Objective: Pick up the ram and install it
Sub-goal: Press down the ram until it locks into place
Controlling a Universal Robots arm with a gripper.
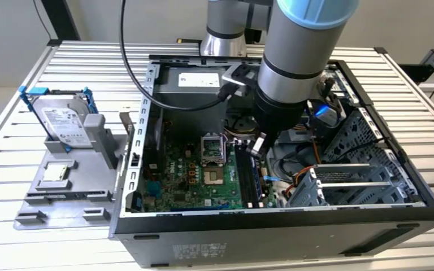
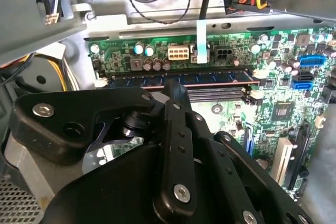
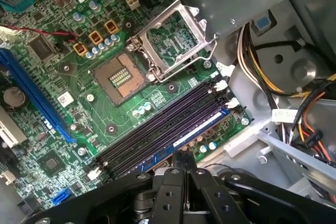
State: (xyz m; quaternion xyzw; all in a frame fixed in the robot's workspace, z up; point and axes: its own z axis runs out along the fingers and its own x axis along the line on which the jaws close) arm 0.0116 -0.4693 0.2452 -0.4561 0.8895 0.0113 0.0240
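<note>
I see the ram (image 3: 178, 129) seated in its slot, mid-frame in both wrist views. My end effector (image 3: 185, 167) is clenched empty above it; the exterior view adds the hard drive (image 1: 64, 125), left.

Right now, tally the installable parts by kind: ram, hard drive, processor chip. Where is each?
ram: 1, standing on the motherboard inside the computer case
hard drive: 1, in its blue bracket on the gray fixture
processor chip: 1, on the gray fixture
Total: 3
</note>
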